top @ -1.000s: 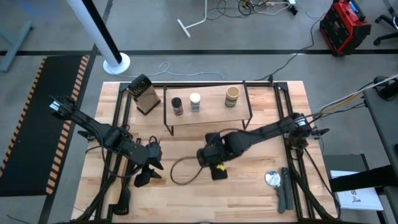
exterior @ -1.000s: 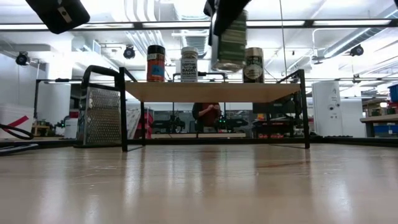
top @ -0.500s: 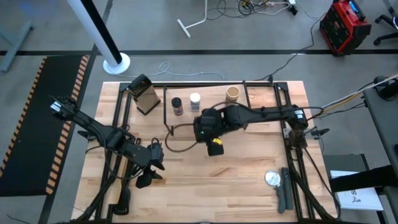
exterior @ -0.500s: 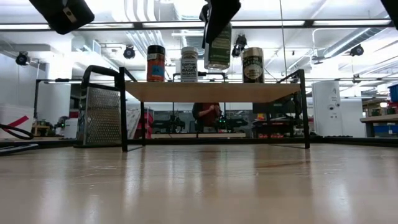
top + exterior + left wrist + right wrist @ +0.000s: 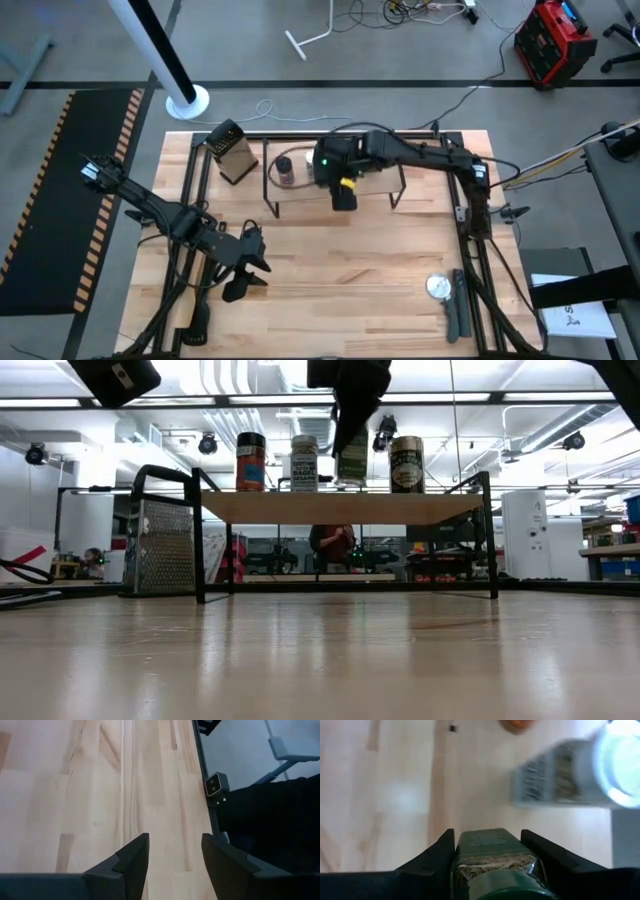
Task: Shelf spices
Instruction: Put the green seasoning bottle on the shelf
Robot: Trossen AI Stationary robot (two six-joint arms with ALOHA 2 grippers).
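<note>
My right gripper [image 5: 350,405] is over the shelf [image 5: 340,506] and shut on the green-lidded jar [image 5: 490,860], which stands between the white-lidded jar [image 5: 304,463] and the wider tan jar [image 5: 407,464]. The dark-lidded jar [image 5: 251,462] stands at the shelf's left end; all three rest upright on the board. In the high view my right gripper [image 5: 337,172] and arm hide the tan jar; the white-lidded jar shows in part, and the dark-lidded jar [image 5: 285,170] shows. My left gripper [image 5: 242,278] is open and empty above the table's near left part. My right gripper pinches the green-lidded jar's upper body [image 5: 462,857], just below the lid, between its two fingers. The fingers come from above, pointing down along the jar. The jar [image 5: 352,460] hangs almost upright, its bottom at the shelf board; whether it touches the board, I cannot tell.
A metal grater [image 5: 232,152] stands left of the shelf. A round silver disc [image 5: 438,287] and a dark tool [image 5: 456,318] lie at the near right. A cable loops from my right gripper over the shelf's left part. A person shows beyond the table, under the shelf [image 5: 332,545].
My right gripper has carried the green-lidded jar from the table's middle toward the far edge, over the shelf, and down between the white-lidded and tan jars. The jar has stayed almost upright in the hold.
</note>
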